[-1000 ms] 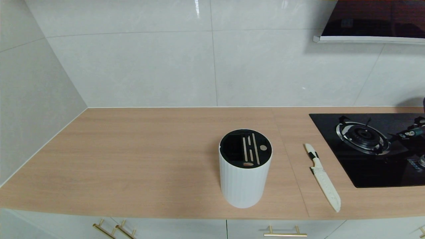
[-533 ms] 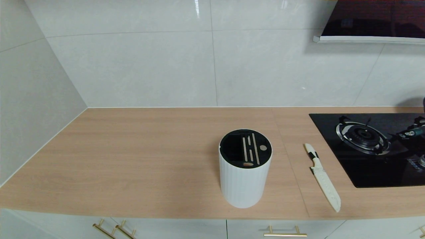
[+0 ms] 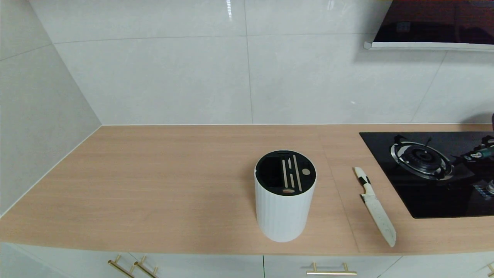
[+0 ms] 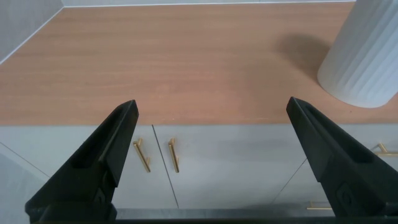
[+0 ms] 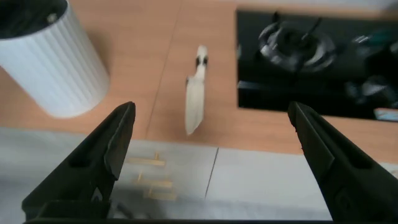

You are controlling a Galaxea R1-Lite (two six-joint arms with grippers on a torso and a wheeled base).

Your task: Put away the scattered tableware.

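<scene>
The wooden worktop (image 3: 173, 185) runs along a tiled wall. A black glass hob (image 3: 444, 197) is set into its right end, reaching from near the back edge to near the front edge, with 1 burner ring (image 3: 420, 158) towards the back.

A white ribbed holder (image 3: 285, 210) stands upright near the front edge, about midway along. Its black top has 1 wide opening and several narrow slots.

The left gripper (image 4: 211, 106) hangs in front of the worktop's front edge, above the cabinet fronts and to the holder's left. Its 2 fingers are spread wide apart.

The right gripper (image 5: 211, 109) also hangs in front of the front edge, facing the strip between holder and hob, its 2 fingers likewise spread wide.

A cream knife (image 3: 374, 206) with a black band on its handle lies flat between holder and hob, apart from both. Its handle points towards the back edge, and its blade tip lies close to the front edge.

Brass handles (image 3: 331, 272) sit on the cabinet fronts below the front edge.
</scene>
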